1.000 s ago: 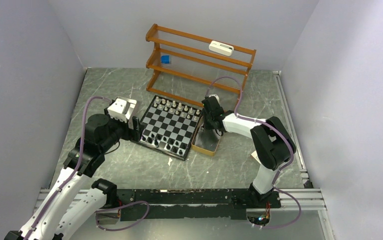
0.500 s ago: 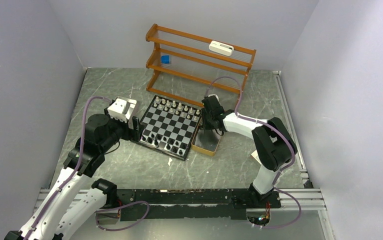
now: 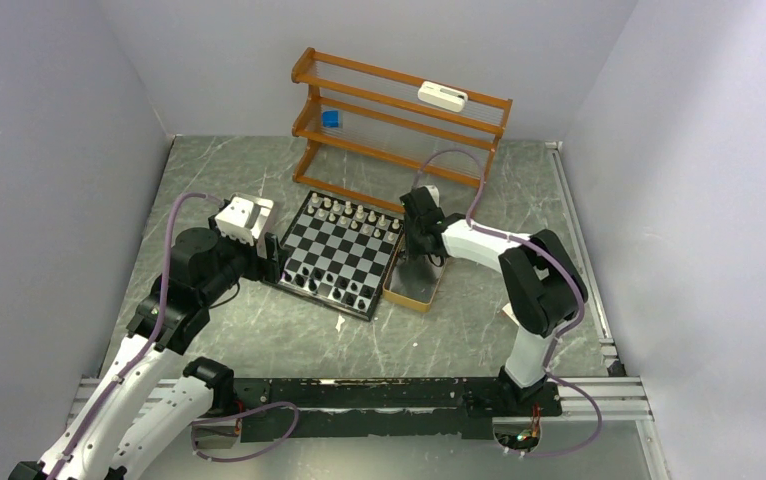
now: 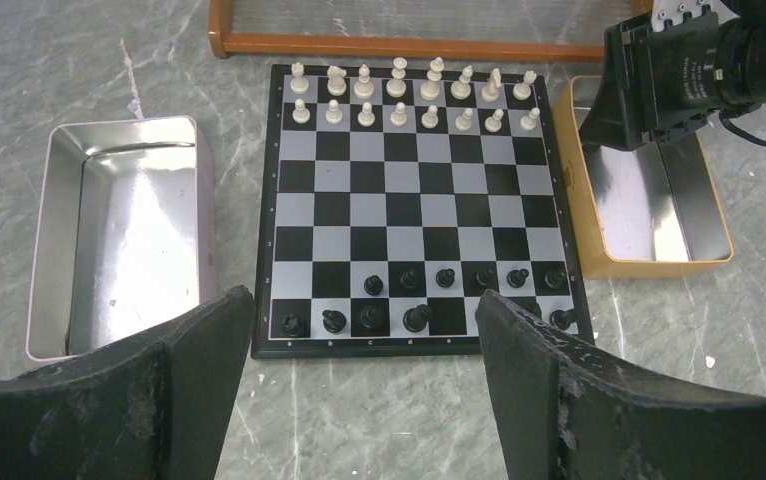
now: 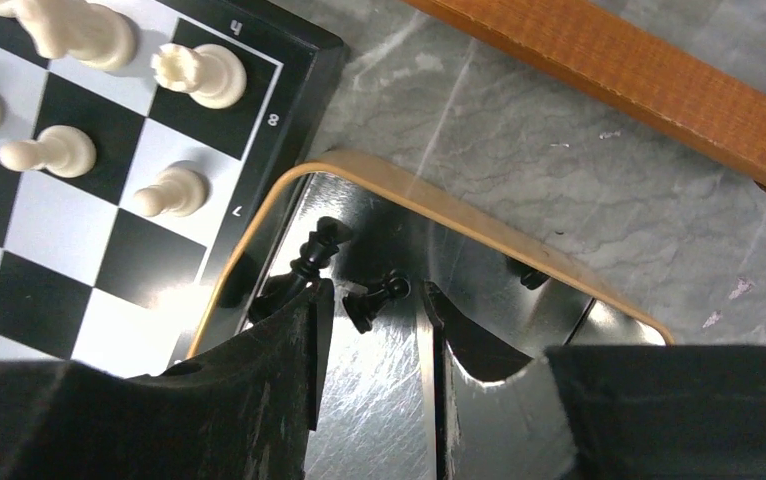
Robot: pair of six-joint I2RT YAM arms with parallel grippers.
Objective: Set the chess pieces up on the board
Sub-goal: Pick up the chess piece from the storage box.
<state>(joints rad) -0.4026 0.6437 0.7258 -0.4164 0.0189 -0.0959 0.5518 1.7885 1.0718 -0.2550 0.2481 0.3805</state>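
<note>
While the right claw (image 5: 374, 315) hangs released in the tan tin (image 5: 479, 217), straddling a black pawn (image 5: 374, 300), the left claw (image 4: 361, 318), also released, hovers high by the board's near left corner; white pieces (image 4: 399, 112) upper rows, black lower.

Top external: fixed, high, behind arm bases. Looks down and forward over whole table (image 3: 259, 330) to shelf (image 3: 399, 110) at far wall. Farthest, widest view.
Left wrist: mid-range, at near side of board (image 4: 419, 200). Looks down and forward across it toward shelf foot. Left gripper (image 4: 364, 305) fingers frame bottom edge.
Right wrist: very close, looks down into corner of tan tin (image 5: 459, 215).
Shared: all three see board's far right corner and tan tin. Top and left wrist both see whole board.
</note>
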